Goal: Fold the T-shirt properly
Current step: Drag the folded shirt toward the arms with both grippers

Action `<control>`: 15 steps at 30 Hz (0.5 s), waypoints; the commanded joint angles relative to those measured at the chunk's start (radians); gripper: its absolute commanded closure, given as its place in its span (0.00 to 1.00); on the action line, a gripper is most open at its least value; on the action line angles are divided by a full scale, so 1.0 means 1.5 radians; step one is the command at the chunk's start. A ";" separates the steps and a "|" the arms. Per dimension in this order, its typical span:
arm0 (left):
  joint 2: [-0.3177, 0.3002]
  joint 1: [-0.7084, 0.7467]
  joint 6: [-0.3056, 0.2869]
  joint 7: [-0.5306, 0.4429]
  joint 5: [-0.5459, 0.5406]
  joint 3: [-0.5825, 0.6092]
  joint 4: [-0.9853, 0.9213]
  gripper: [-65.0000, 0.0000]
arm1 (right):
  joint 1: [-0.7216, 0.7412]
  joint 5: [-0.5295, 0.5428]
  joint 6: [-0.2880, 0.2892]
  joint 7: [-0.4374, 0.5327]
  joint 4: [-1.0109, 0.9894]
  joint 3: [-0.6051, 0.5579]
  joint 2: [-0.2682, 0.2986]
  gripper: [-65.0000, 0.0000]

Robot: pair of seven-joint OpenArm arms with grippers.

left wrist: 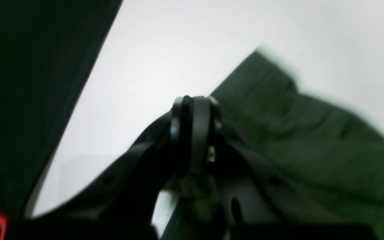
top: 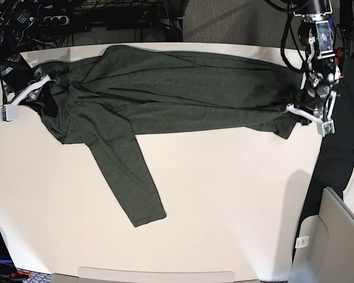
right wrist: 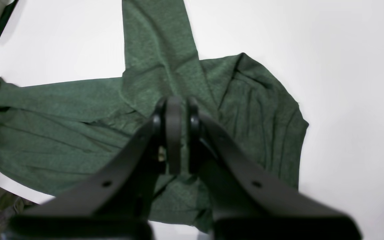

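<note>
The dark olive-green T-shirt [top: 165, 88] lies stretched along the far side of the white table [top: 224, 194], folded lengthwise. One long sleeve [top: 130, 183] runs toward the near side. My right gripper [top: 46, 88] is at the shirt's left end in the base view. In the right wrist view it [right wrist: 178, 133] is shut above the shirt [right wrist: 62, 116]. My left gripper [top: 300, 107] is at the shirt's right end. In the blurred left wrist view it [left wrist: 194, 133] is shut with shirt fabric [left wrist: 312, 143] between and beside the jaws.
A black cloth [top: 342, 153] hangs off the table's right edge and also fills the left of the left wrist view [left wrist: 28, 83]. A pale grey bin [top: 336, 236] stands at the bottom right. Cables and gear [top: 106, 17] lie behind the table.
</note>
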 commanded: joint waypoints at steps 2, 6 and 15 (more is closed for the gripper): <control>-0.010 -0.014 0.003 -0.003 0.003 -0.002 -0.002 0.90 | 0.006 -0.001 0.001 0.012 0.010 0.000 0.009 0.99; -0.011 -0.018 0.003 -0.003 0.003 0.004 0.014 0.90 | 0.005 -0.004 0.001 0.012 0.010 0.000 0.009 0.99; -0.012 0.001 0.003 -0.003 0.003 0.081 0.115 0.90 | 0.009 -0.006 0.000 0.014 0.009 -0.017 0.008 0.99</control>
